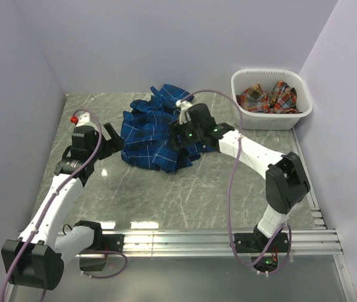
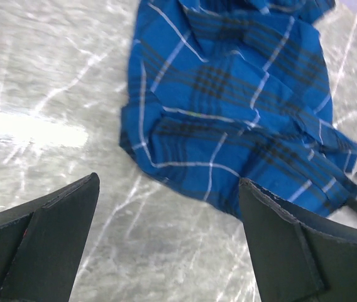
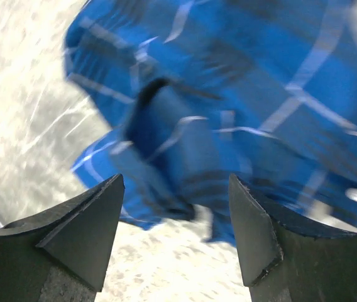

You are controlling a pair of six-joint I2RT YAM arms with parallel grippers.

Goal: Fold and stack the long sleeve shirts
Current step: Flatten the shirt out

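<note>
A royal blue plaid shirt (image 1: pixel 150 129) lies crumpled at the middle back of the marble table; it also shows in the left wrist view (image 2: pixel 229 107) and, blurred, in the right wrist view (image 3: pixel 229 94). A red-orange plaid shirt (image 1: pixel 268 98) lies bunched in the white basket (image 1: pixel 273 119) at the back right. My left gripper (image 1: pixel 114 136) is open and empty just left of the blue shirt's edge (image 2: pixel 169 189). My right gripper (image 1: pixel 180 139) is open and empty over the blue shirt's right edge (image 3: pixel 175 195).
White walls close the table at left, back and right. A metal rail (image 1: pixel 229 239) runs along the near edge. A red knob (image 1: pixel 74 117) sits on the left arm. Purple cables loop from both arms.
</note>
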